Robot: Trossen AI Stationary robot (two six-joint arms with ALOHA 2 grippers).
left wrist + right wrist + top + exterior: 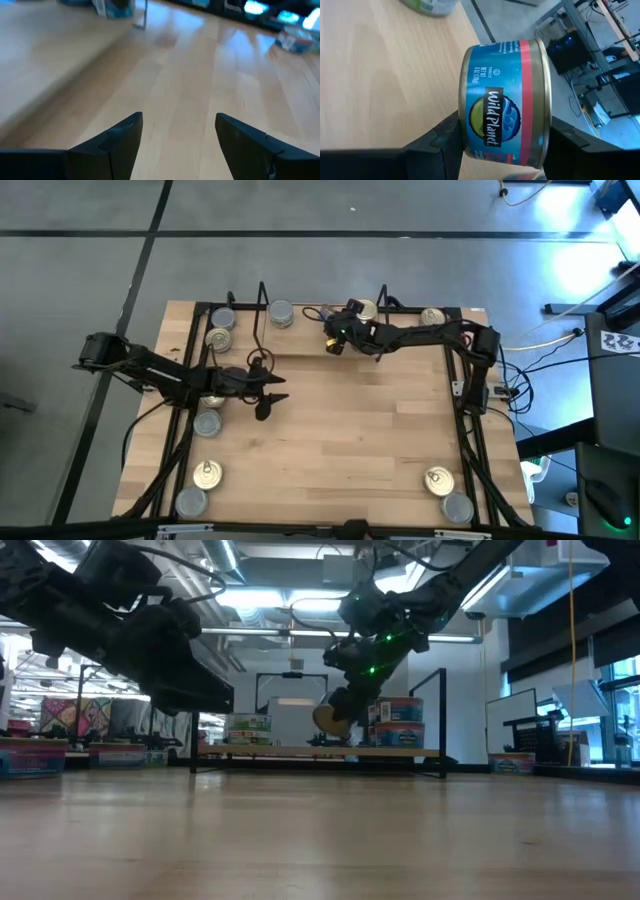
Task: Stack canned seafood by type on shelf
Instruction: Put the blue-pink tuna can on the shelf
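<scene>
Your right end effector [495, 145] pinches a blue-labelled tin [505, 102] near the shelf [262, 300], left end effector [177, 140] spread; most tins [207, 473] remain on the surface [350, 430]

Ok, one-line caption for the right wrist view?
Right gripper holds a blue-and-red labelled tin on its side above the wooden table.

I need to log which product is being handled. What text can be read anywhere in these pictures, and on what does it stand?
"Wild Planet": brand on the blue label of the can held in the right gripper.
"NET WT" with a weight figure: small print on the same label, the figure too small to be sure of.
Labels on the stacked cans on the shelf in the low view: too blurred to read.
</scene>
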